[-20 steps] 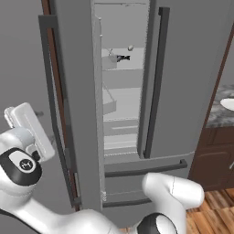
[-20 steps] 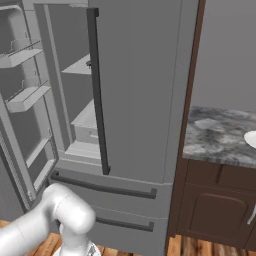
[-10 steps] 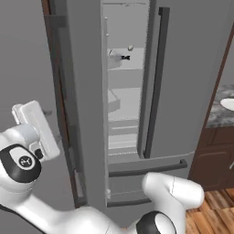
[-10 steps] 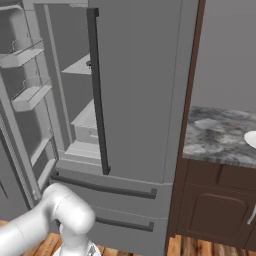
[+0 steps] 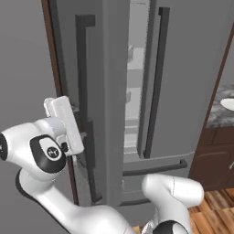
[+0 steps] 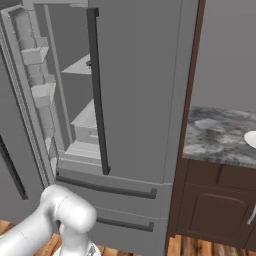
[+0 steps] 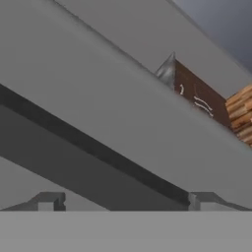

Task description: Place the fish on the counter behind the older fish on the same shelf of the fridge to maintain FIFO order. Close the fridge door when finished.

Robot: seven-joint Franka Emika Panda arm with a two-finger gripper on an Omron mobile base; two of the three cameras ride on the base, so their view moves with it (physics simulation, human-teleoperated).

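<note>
1. The claw [image 7: 124,201] is standing with its two fingers spread wide apart and gripping nothing; the hand is pressing close to the outer face of the tall grey fridge's [image 6: 145,90] left door [image 5: 109,91].
2. Right in front of the claw, the door's long dark vertical bar handle [image 7: 98,157] is running across between the fingertips [image 7: 49,200]. The door is hanging about half open, leaving a wide gap beyond the claw.
3. This door is what the claw is dealing with now. It is likely heavy and stiff, and it turns only about its hinge. Its smooth grey face is probably slippery, so a flat push just beside the handle, on the edge away from the hinge, looks like the best contact. Clamping on the bar is the alternative.
4. Past the claw, through the gap, thin flat pale grey shelves [image 6: 87,116] are showing. Too little shows to tell where the small olive-tan fish is lying.
5. Farther off, to the far side of the fridge from the claw, the grey marbled stone table [image 6: 220,140] is sitting over dark brown wood cabinets [image 6: 215,210], carrying a round white plate [image 6: 251,138].
</note>
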